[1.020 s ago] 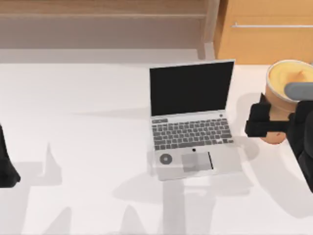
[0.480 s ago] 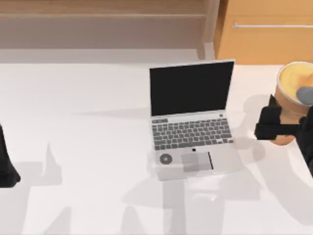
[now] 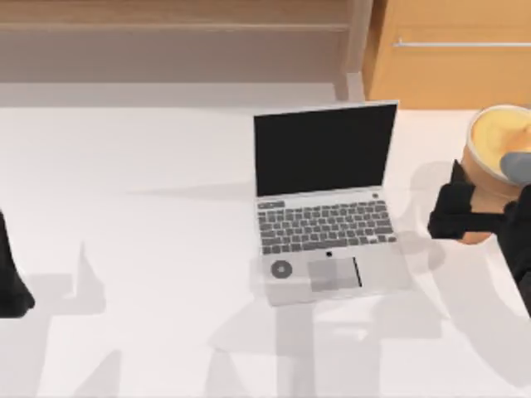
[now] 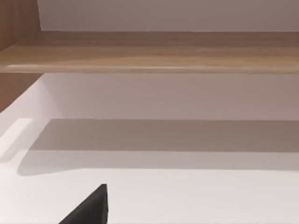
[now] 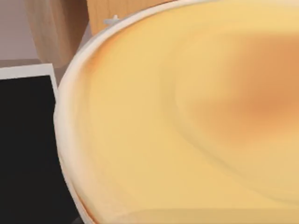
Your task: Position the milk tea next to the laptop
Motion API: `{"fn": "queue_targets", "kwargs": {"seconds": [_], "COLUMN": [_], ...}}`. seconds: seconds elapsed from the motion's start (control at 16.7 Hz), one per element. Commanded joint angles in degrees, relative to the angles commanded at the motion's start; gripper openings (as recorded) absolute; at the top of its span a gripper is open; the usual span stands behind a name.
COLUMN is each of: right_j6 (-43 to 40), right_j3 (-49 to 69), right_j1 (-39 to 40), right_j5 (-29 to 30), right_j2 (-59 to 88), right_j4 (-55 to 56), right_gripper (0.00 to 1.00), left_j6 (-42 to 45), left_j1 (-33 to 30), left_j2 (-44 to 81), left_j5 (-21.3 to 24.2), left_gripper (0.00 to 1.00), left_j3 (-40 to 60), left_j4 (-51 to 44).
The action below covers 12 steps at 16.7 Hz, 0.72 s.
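Observation:
The silver laptop (image 3: 323, 199) lies open at the middle of the table, black screen toward the back. The milk tea (image 3: 498, 137), a tan-orange cup with a pale rim and creamy top, is at the table's right edge, apart from the laptop's right side. My right gripper (image 3: 479, 217) is shut on the cup's lower body, and one black finger shows on the cup's left. The right wrist view looks down on the creamy top of the milk tea (image 5: 187, 116), with the laptop screen (image 5: 23, 140) beside it. My left gripper (image 3: 10, 286) is parked at the left edge.
A wooden shelf (image 3: 174, 25) runs along the back of the white table (image 3: 149, 249), with a wooden cabinet (image 3: 452, 58) at the back right. Wide bare tabletop lies left of and in front of the laptop.
My right gripper has carried the milk tea to the right and slightly toward the front. The laptop and the left arm have not moved.

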Motion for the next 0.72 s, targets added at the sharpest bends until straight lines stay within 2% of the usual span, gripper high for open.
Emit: {"fn": "queue_targets", "kwargs": {"seconds": [0.72], "right_j6": [0.5], "right_j3": [1.64], "right_j1": [1.39], "right_j5": [1.69], "right_j2": [9.17], "right_j4": [2.31], "right_gripper": [0.0], "left_j6": [0.0], "left_j1": [0.0], "left_j2": [0.0], "left_j5": [0.0], "left_gripper": [1.0], "left_j3": [0.0], "left_j4": [0.0]}}
